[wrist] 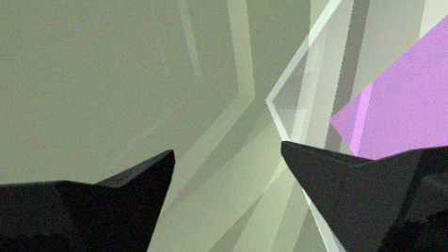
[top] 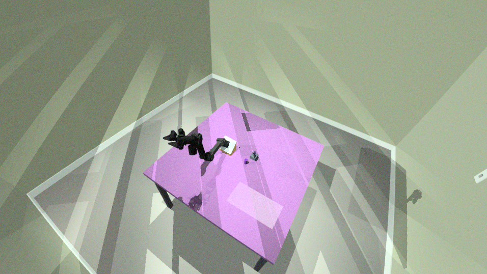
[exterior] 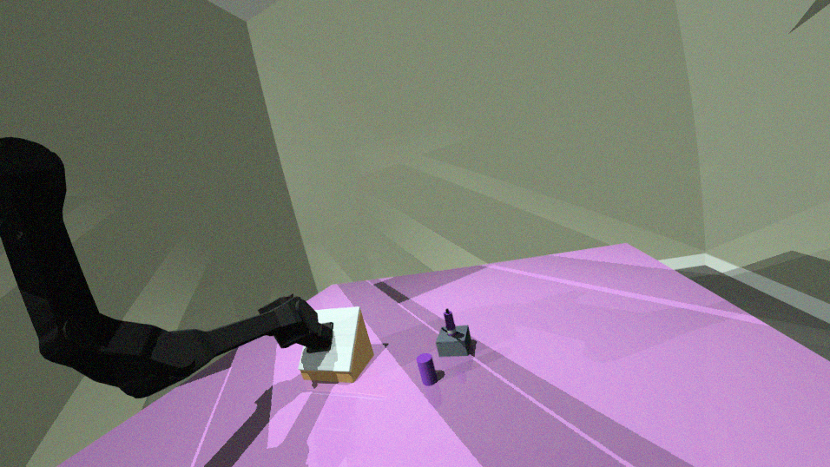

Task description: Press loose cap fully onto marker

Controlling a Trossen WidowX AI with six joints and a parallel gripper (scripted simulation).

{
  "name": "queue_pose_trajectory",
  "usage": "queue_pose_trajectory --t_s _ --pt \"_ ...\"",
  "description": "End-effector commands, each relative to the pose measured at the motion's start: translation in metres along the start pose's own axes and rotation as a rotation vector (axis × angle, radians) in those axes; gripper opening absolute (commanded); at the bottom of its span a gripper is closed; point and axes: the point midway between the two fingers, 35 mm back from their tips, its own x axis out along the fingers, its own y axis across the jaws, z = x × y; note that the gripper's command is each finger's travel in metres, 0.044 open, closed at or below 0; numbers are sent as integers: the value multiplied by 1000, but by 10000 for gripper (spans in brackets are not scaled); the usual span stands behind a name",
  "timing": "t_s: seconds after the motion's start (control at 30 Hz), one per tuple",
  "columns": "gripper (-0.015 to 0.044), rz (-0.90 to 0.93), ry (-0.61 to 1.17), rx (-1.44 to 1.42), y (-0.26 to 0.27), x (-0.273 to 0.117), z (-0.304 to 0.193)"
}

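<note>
Well apart from your wide-open, empty claw (top: 168, 140) (wrist: 229, 150), the table (top: 217, 200) (exterior: 580, 406) (wrist: 405, 94) carries the holder block (top: 253, 158) (exterior: 453, 345); the upright marker (top: 253, 153) (exterior: 448, 320) rises from it; the loose purple cap (top: 245, 161) (exterior: 426, 369) stands nearby, also far from the claw; you could topple that narrow cap if one finger arrives off-centre, or jam it on the tip by pressing tilted.

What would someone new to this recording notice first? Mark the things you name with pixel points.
The vivid pink-violet table (top: 272, 173) (exterior: 580, 371) dominates the top view. A black arm (top: 214, 149) (exterior: 69, 272) reaches up off a white-topped wedge block (top: 228, 149) (exterior: 362, 348), its gripper (top: 167, 141) (wrist: 229, 150) open with nothing between the fingers. A small purple cap (top: 245, 161) (exterior: 427, 370) stands beside the grey holder (top: 253, 157) (exterior: 453, 345) with the upright marker (top: 253, 153) (exterior: 449, 319).
</note>
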Motion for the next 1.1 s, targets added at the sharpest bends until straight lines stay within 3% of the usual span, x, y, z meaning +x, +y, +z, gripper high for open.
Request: queue_pose_trajectory --t_s 0.0,0.17,0.53,0.8,1.07 --pt "374 5 -1 9 1 0 1" --pt "249 143 -30 243 34 -9 37" --pt "249 622 -43 800 112 -76 143" --pt "249 1066 22 1122 143 -169 221" --pt "249 1477 154 1336 140 -270 272"
